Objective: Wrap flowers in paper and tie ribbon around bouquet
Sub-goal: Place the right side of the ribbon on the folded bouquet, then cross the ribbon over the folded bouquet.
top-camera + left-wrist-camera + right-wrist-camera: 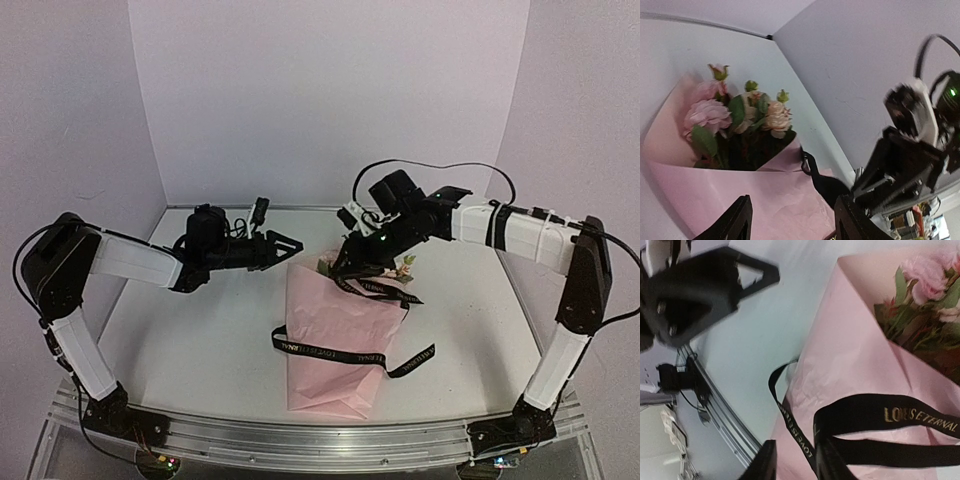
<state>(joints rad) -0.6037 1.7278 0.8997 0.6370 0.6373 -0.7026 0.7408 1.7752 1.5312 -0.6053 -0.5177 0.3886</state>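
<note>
The bouquet lies in the middle of the table, its pink paper (pixel 335 375) wrapped as a cone round the flowers (pixel 406 265). The black lettered ribbon (pixel 330 349) lies loosely across the cone, its ends trailing off the right side. My left gripper (pixel 290 246) hovers open just left of the cone's wide end. In the left wrist view the gripper (pixel 792 220) holds nothing, with paper (pixel 740 195) under it and blossoms (pixel 740 115) beyond. My right gripper (pixel 345 268) hangs over the wide end. In its wrist view the jaws (pixel 796 462) stand slightly apart, and a ribbon (pixel 900 415) strand runs between them.
The white table (pixel 200 330) is boxed in by white walls at the back and sides. An aluminium rail (pixel 320 440) runs along the near edge by the arm bases. The two grippers are close together over the bouquet's top.
</note>
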